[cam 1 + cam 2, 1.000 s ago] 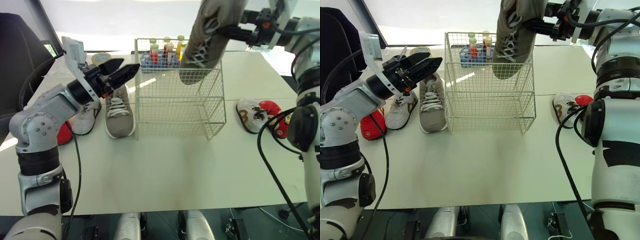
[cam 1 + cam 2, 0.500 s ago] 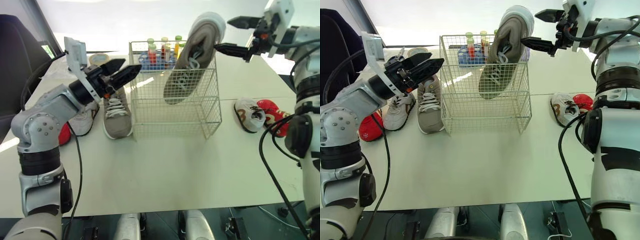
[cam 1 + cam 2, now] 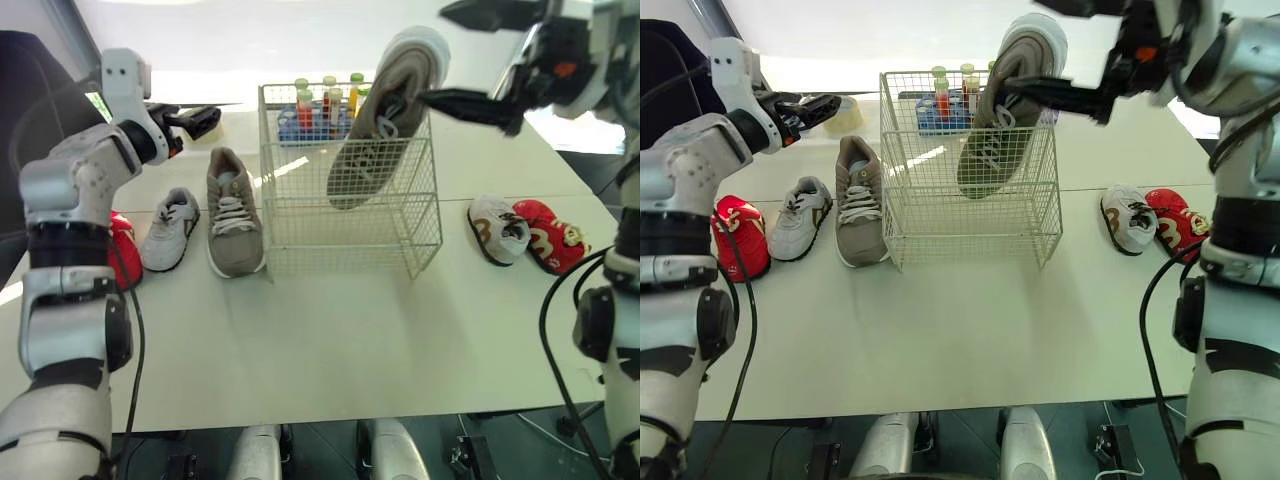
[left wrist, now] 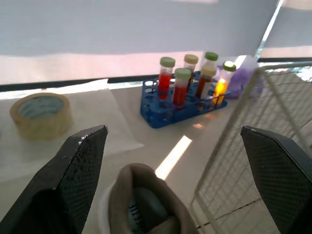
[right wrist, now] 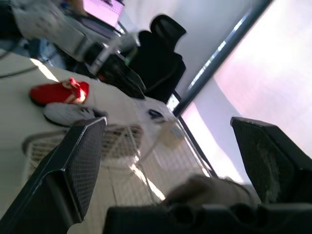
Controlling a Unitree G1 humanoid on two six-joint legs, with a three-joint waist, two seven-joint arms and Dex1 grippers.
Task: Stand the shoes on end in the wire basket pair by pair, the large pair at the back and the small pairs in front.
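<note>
Taupe laced shoe point(image 3: 400, 75) leans on end inside the boxy white wire basket point(image 3: 350, 235), upper centre. Left tool point(image 4: 173, 129) and right tool point(image 5: 168, 122): both released.

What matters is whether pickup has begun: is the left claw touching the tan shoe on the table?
Apart. The left wrist view shows the tan shoe between the fingers of the open left claw, table visible on both sides.

The table point(image 3: 330, 340) bears a wire basket point(image 3: 350, 225), five shoes point(image 3: 235, 225), a tube rack point(image 4: 165, 114) and tape roll point(image 4: 41, 116).
</note>
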